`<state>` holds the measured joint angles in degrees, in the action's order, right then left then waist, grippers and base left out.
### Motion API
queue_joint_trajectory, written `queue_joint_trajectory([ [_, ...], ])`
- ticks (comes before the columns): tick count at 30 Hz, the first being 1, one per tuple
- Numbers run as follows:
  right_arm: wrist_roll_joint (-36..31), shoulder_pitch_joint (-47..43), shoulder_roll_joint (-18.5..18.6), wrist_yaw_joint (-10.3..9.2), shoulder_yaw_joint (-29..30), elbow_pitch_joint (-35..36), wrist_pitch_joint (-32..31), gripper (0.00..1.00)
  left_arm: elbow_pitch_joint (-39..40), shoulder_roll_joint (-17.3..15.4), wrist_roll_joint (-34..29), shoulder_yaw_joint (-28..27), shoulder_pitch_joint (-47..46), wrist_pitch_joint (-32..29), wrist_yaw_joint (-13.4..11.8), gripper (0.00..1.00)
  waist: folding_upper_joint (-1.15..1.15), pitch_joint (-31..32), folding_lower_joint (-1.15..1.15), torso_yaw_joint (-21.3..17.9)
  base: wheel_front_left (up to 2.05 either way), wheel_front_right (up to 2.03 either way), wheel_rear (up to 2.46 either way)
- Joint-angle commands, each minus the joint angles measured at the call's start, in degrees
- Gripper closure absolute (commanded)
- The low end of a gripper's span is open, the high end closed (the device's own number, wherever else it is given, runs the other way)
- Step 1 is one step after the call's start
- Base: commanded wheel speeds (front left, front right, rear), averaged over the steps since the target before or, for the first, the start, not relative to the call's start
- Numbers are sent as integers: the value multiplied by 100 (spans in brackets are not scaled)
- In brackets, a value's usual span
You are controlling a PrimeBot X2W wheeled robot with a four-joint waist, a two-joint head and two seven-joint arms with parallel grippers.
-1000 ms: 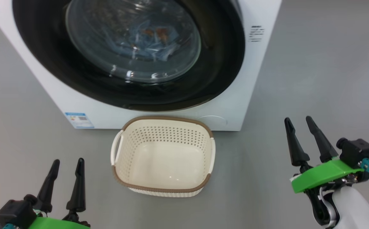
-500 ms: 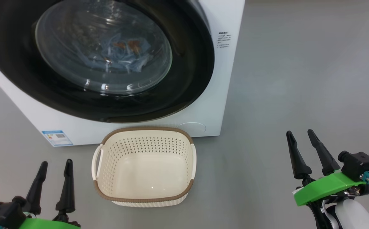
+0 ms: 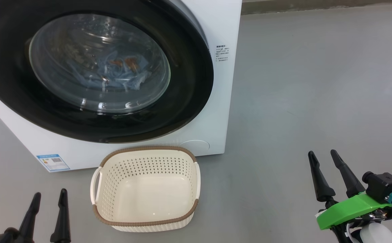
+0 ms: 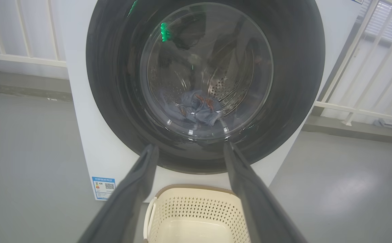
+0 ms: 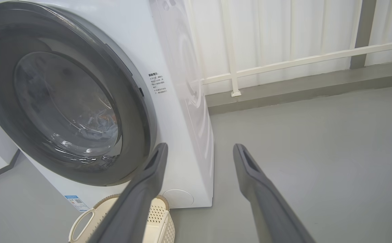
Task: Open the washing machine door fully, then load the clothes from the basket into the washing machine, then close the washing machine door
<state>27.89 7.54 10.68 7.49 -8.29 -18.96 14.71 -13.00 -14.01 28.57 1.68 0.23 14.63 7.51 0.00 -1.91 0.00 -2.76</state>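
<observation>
- With its door shut, the washing machine (image 3: pixel 226 30) stands as a white box on the grey floor (image 3: pixel 317 84), its front turned toward the robot.
- Washing machine door (image 3: pixel 189 84): a glossy black round, lying flat against the machine's front, with its glass bowl sunk inward.
- Basket (image 3: pixel 145 165): on the floor just before the machine's lower front, mouth up. Its long axis runs along the machine's front, with a handle at each short end.
- Clothes (image 3: pixel 114 72): light blue fabric with orange-brown marks, lying low inside the machine behind the door glass.
- Right claw (image 3: pixel 321 152): fingers apart and holding nothing, well off the machine's right corner.
- Left claw (image 3: pixel 50 193): fingers apart and holding nothing, below the machine's front.
- Blue label sticker (image 3: pixel 53 162): at the machine's lower left front corner. It carries a square code, and its writing is too small to read.
- Printed text block (image 3: pixel 222 53): on the machine's front, right of the door, also unreadable.
</observation>
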Motion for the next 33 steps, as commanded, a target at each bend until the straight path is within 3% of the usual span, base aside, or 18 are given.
queue_joint_trajectory([
  [1, 15, 34, 64, 0, -69, 158, 29, 0, 132, -148, -62, -234, -66, 37, -2, 0, 0, 21, 0, -19, 0, 0, 0],
  [26, -13, -2, 55, 0, -70, 222, 29, 0, 148, -136, -90, -283, 27, 37, -2, 0, 0, 13, 0, 6, 0, 0, 0],
  [27, 1, -15, -7, 0, 47, 69, -1, 100, 23, 23, -50, -68, 133, -1, 0, 100, 0, 13, 0, 6, 0, 0, 0],
  [33, 84, -204, -174, 0, 28, -221, -31, 100, -256, 275, 43, 10, 160, -32, -1, 100, 0, 15, 0, 9, 0, 0, 0],
])
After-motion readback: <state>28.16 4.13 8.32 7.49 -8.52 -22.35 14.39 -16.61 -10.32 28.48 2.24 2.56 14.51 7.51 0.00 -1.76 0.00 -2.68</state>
